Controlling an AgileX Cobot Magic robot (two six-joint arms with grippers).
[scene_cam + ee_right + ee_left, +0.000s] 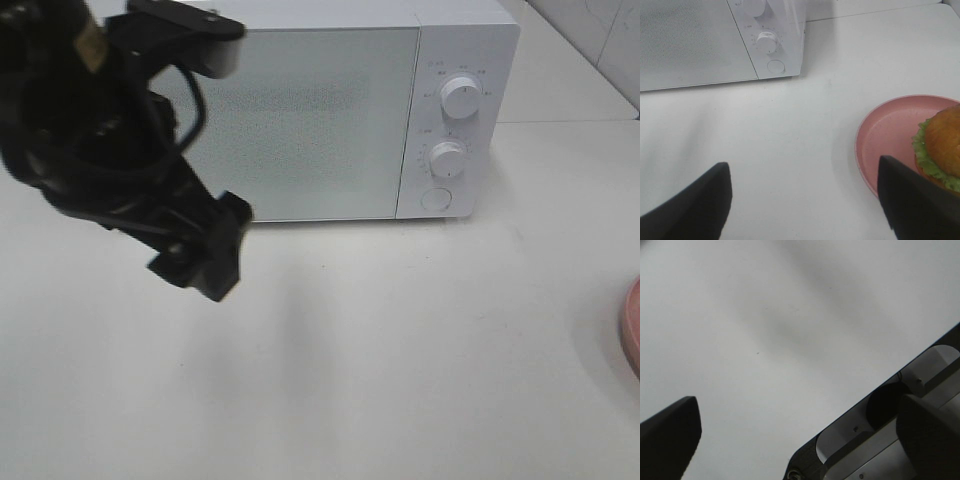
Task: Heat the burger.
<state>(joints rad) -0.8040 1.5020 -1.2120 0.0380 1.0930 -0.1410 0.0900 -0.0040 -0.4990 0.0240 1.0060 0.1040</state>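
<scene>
Exterior high view: I saw the white boxy microwave oven standing at the table's far edge with its speckled door shut, so nothing could go in yet.
Left arm: I had the black left gripper raised above the white tabletop, near the far left of it, just in front of the door's left side. I judged this a sensible spot for working that door.
Left jaws: in the left wrist view the fingers stood wide apart with only bare table between them, holding nothing.
Burger: the tall burger with its glossy golden-brown bun and green lettuce frill sat on the round pink plate by the table's right edge, well apart from the oven. From high up only a sliver of the plate's rim showed.
Right arm: the right gripper was out of the high view. Its wrist camera looked over the plate toward the oven's round white dials, so I took it to be waiting by the burger for a pick-up.
Right jaws: spread wide, empty, with one dark finger overlapping the plate's near rim in the picture; whether it touched I could not tell.
Stage: my judgement was that heating had not begun, since door and burger were both untouched.
</scene>
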